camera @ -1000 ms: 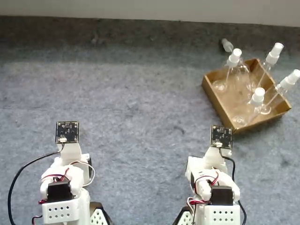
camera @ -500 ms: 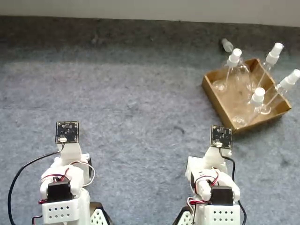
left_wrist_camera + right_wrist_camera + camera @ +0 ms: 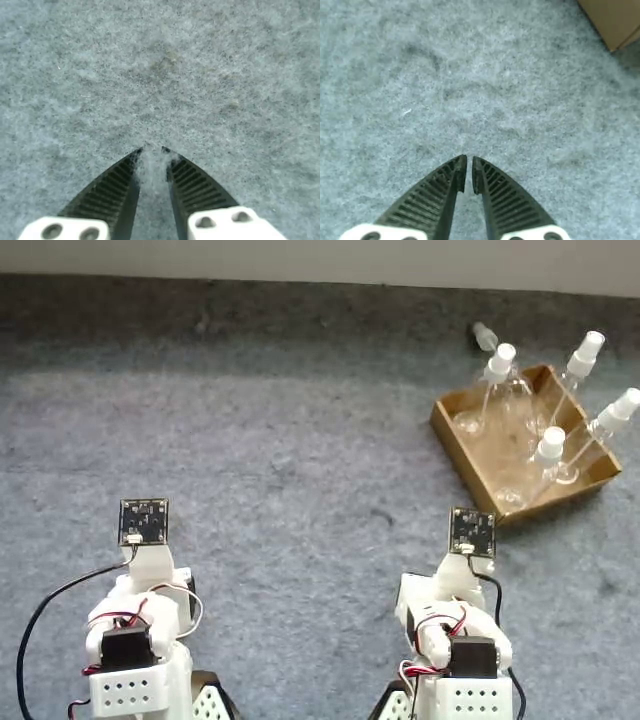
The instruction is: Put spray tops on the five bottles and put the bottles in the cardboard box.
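Arms both sit at the near edge of the grey carpet (image 3: pixel 300 470), so going across from the left. The left arm (image 3: pixel 135 640) is tucked low, well away from the box. In its wrist view the left gripper (image 3: pixel 152 149) points down at bare carpet. Its black ribbed fingers (image 3: pixel 117 185) are only a crack apart, with a thin strip of carpet showing between the tips and nothing held.

The right arm (image 3: pixel 455 640) sits the same way, with the cardboard box (image 3: pixel 462 465) just ahead of it and off to its right. The right gripper (image 3: pixel 469 159) is pinched together, tips pretty much touching, and it's empty too. A corner of the box (image 3: pixel 615 20) pokes into that wrist view.

The box sits turned at an angle on the far right of the carpet. Four clear bottles stand in it, all leaning, each with a white spray top on:
- the leftmost bottle (image 3: pixel 488 390)
- the far bottle (image 3: pixel 572 375)
- the right-hand bottle (image 3: pixel 608 422), tipped out over the box's edge
- the near bottle (image 3: pixel 542 465)

One more small clear piece (image 3: pixel 485 337) lies on the carpet just behind the box's far left side. Can't tell if it's the fifth bottle or just a cap.
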